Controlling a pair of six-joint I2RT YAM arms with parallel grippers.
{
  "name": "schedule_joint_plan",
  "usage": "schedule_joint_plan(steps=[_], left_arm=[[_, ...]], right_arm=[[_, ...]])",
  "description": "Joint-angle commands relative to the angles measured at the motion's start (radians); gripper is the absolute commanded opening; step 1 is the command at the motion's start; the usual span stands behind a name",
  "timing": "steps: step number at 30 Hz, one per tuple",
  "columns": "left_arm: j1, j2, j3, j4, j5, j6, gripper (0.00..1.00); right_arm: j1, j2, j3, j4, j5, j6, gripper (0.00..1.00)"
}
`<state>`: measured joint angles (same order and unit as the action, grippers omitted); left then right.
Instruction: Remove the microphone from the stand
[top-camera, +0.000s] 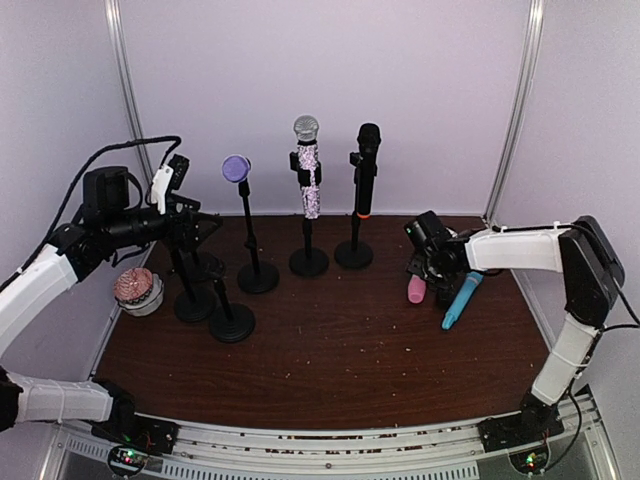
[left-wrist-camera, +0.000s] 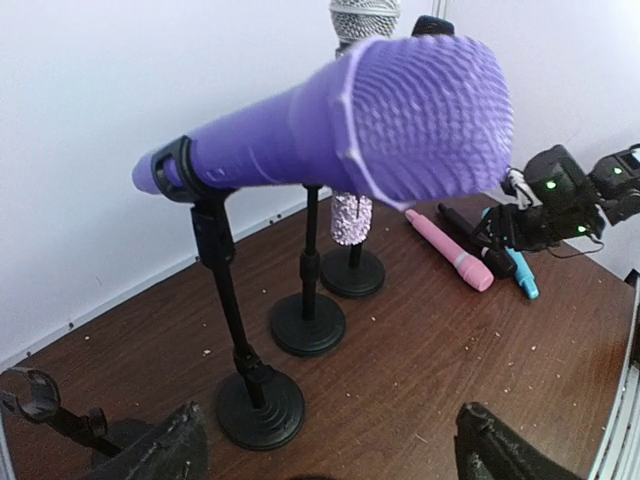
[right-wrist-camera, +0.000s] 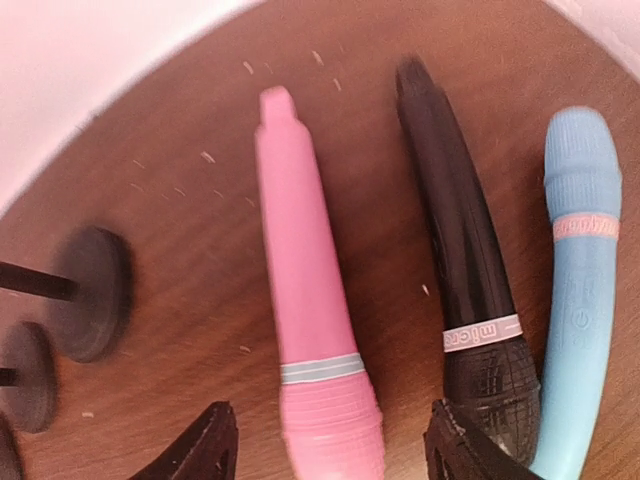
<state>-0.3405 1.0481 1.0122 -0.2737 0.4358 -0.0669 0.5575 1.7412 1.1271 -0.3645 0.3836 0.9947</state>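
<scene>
1. Beneath the clip stand (top-camera: 250, 240) that is carrying the purple microphone (top-camera: 236, 168), a brown table (top-camera: 400, 350) is bearing everything.
2. Left of the clip stand, the left gripper (top-camera: 205, 225) is hovering and facing it. Its fingers (left-wrist-camera: 170, 450) are standing wide apart and holding nothing.
3. Well to the right of the clip stand, the right gripper (top-camera: 428, 258) is hanging low over the table. Its jaws are standing parted on either side of a pink microphone (right-wrist-camera: 310, 300) without pressing on it.
4. Atop the clip stand, the purple microphone is sitting in the clip, its head angling toward the left gripper.
5. Right of the clip stand, a glittery microphone (top-camera: 308, 170) and an upright black microphone (top-camera: 366, 170) are standing in their own holders.
6. Far right of the clip stand, beside the pink one, a lying black microphone (right-wrist-camera: 460, 250) and a blue microphone (right-wrist-camera: 580, 280) are resting flat.
</scene>
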Motion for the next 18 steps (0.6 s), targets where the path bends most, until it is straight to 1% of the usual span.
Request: schedule_joint_plan(steps=[1, 3, 6, 8, 11, 13, 16, 18], left_arm=[[0.02, 0.07, 0.084, 0.092, 0.006, 0.002, 0.85], [0.028, 0.117, 0.128, 0.09, 0.02, 0.012, 0.81], [0.046, 0.192, 0.196, 0.088, 0.038, 0.022, 0.69], [0.053, 0.244, 0.243, 0.079, 0.063, 0.052, 0.65], [0.063, 0.332, 0.326, 0.022, 0.102, 0.1, 0.65], [0.069, 0.395, 0.386, -0.024, 0.13, 0.119, 0.65], [0.081, 0.476, 0.462, -0.072, 0.19, 0.138, 0.66], [0.088, 0.525, 0.503, -0.102, 0.24, 0.158, 0.66]], right_arm=[[0.05, -0.157, -0.025, 0.071, 0.115, -0.085, 0.66], [0.083, -0.212, -0.038, 0.089, 0.139, -0.121, 0.67], [0.149, -0.294, -0.053, 0.125, 0.188, -0.184, 0.69], [0.21, -0.344, -0.062, 0.179, 0.213, -0.252, 0.71], [0.314, -0.395, -0.045, 0.254, 0.25, -0.397, 0.8], [0.373, -0.4, 0.013, 0.266, 0.259, -0.481, 0.85], [0.421, -0.398, 0.087, 0.231, 0.243, -0.546, 0.87], [0.427, -0.415, 0.09, 0.241, 0.198, -0.565, 0.88]])
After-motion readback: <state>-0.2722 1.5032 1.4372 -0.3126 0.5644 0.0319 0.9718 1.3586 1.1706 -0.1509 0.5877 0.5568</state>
